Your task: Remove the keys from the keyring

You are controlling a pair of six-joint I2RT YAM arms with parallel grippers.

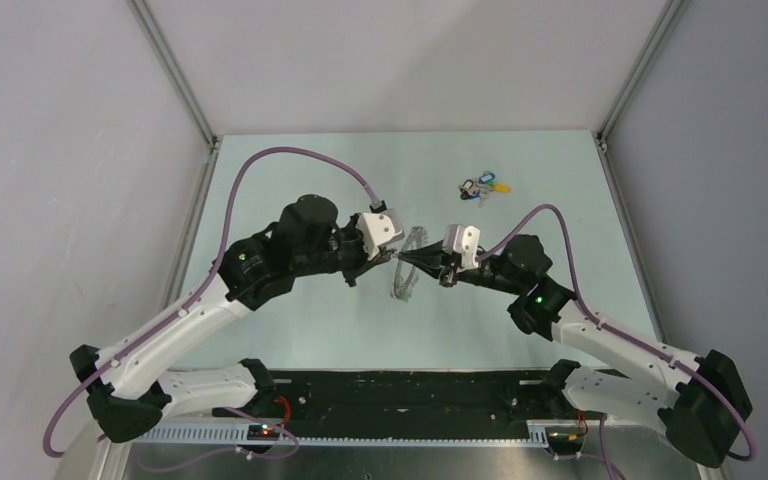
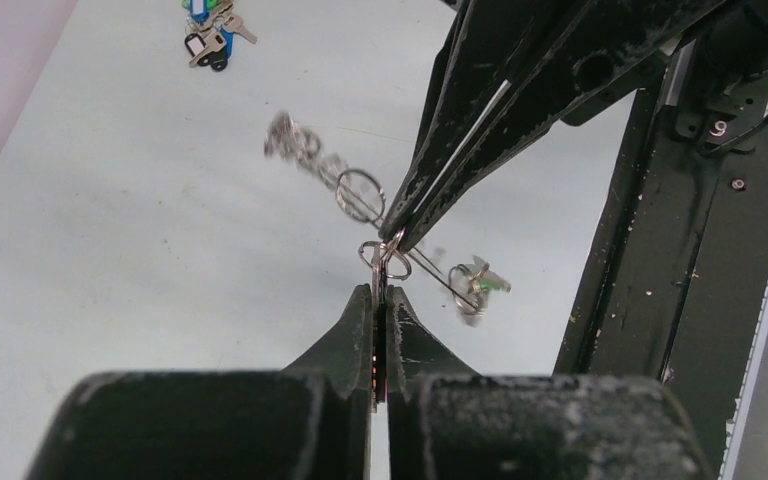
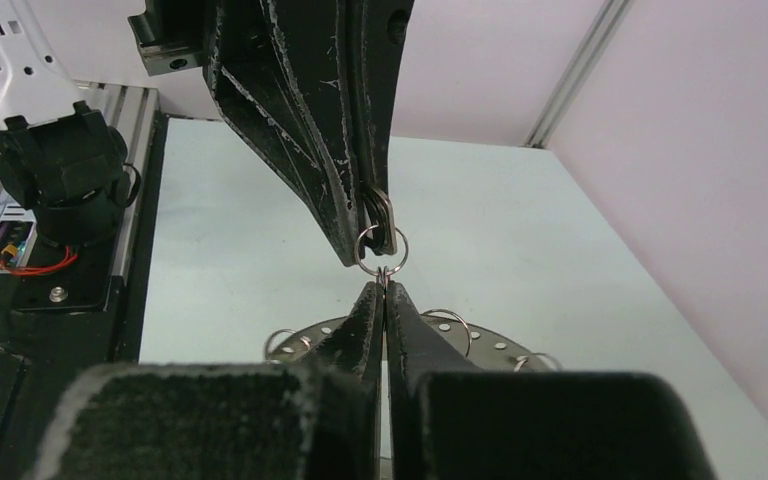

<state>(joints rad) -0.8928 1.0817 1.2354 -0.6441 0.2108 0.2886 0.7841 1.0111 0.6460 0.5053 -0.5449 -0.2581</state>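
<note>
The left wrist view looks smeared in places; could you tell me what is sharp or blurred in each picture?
Left wrist: the green key and the far end of the keyring are motion-smeared; the loop in the left pincer is crisp. Right wrist: the right pincer is soft in the foreground, the loop above it sharp. Top external: even light, the keyring faint against the table.

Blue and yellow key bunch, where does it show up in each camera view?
Top external: blue and yellow key bunch on the far table, right of centre.
Left wrist: top left corner.
Right wrist: not in view.
Shared landmark: the keyring loop pinched where left hand and right hand tips meet, in all three.
</note>
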